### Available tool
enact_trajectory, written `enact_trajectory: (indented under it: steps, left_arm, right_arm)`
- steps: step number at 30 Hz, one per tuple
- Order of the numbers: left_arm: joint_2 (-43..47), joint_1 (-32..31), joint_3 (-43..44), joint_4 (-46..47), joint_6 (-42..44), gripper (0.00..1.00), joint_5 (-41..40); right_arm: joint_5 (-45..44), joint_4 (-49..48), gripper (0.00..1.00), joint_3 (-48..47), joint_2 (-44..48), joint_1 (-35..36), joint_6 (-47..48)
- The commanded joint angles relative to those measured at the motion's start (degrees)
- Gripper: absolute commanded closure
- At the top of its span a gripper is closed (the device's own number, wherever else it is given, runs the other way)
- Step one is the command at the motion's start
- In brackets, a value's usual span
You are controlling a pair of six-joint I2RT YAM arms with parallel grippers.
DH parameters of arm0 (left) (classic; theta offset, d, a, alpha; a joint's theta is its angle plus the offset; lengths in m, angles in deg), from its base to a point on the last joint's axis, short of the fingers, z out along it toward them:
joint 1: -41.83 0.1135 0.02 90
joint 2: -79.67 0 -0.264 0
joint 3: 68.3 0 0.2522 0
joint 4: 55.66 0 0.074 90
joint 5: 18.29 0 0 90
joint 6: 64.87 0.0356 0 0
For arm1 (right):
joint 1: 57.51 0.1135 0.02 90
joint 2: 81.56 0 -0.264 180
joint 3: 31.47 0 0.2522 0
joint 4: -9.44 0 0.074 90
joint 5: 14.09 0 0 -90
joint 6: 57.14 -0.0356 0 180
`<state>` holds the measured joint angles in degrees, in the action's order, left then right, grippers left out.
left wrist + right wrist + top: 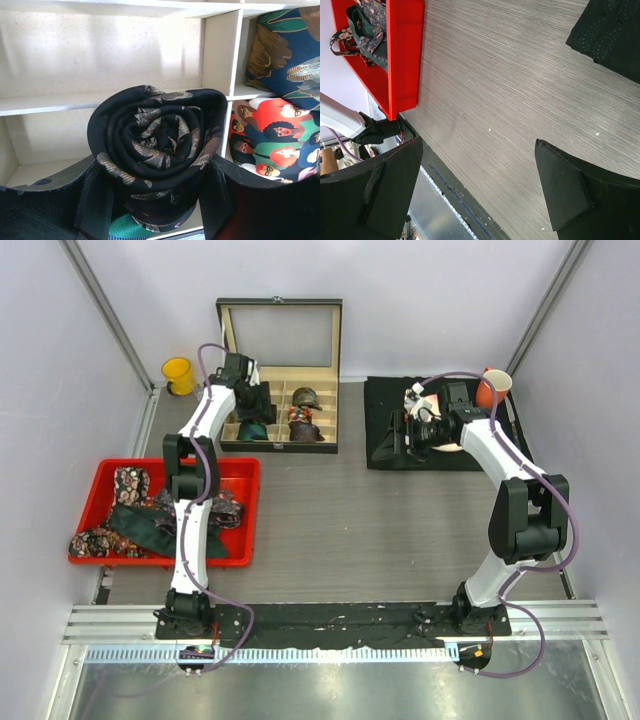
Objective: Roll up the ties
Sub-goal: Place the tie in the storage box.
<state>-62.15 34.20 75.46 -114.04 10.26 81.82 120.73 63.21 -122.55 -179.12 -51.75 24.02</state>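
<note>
Tbl (340,520): red tray (236,472) L | box (290,446) back | blk mat (385,410) R | yel cup (178,376)

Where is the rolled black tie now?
Left wrist view: the rolled black tie is held by the left gripper at the divided box, beside colourful rolls.

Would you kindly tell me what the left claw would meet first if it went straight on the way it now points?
The rolled tie gripped by the left claw would probably touch the empty cream compartment ahead first, though depth is unclear.
</note>
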Motion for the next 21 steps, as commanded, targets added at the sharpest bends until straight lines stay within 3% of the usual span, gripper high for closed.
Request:
enact_trajectory:
  steps: [1,9,21]
  left_arm:
    - [1.8,1.1,-1.8,-6.7,1.3,1.00,-6.3]
    - [1.5,0.4,1.9,-13.5,-1.5,1.00,-8.8]
    - [-3.8,0.3,-0.2,-15.8,-1.7,1.00,-12.3]
  right_arm:
    - [0.1,-0.5,0.01,-2.7,-0.4,-0.2,1.0]
    - [0.1,-0.5,0.01,-2.6,-0.6,-0.3,1.0]
    - [-0.9,0.7,0.00,-1.2,1.3,-0.3,2.1]
